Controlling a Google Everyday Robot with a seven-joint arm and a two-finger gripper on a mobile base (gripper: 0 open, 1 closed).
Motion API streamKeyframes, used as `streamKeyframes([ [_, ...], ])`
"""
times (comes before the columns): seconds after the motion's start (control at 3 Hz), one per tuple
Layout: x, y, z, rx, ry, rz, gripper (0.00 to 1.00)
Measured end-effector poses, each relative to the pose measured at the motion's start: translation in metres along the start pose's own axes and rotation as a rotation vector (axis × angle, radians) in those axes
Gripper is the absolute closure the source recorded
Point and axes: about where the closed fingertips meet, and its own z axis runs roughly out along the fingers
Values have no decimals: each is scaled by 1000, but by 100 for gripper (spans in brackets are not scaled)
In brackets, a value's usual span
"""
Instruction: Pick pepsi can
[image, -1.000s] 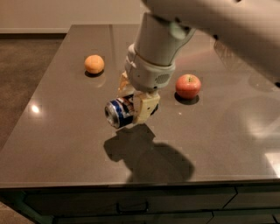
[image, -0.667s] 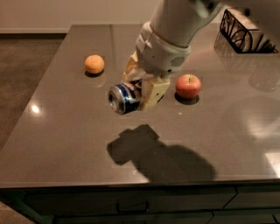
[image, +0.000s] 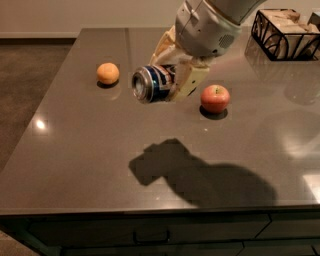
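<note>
Gripper (image: 170, 79) is clamped across the body of the pepsi can (image: 150, 84), which lies sideways with one silver end facing the camera. The can hangs clear of the table (image: 75, 150); its shadow (image: 200, 177) falls well apart, so the pick appears achieved. Orange (image: 108, 73) to one side, apple (image: 215, 98) near the other, wire basket (image: 285, 32) at the far corner; nothing obstructs

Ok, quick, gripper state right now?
Gripper: closed on the pepsi can, holding it sideways in the air above the table, between the orange and the apple.
</note>
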Motion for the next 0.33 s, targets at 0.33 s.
streamKeyframes([
  [0.33, -1, -3, -2, 11, -3, -1, 100],
])
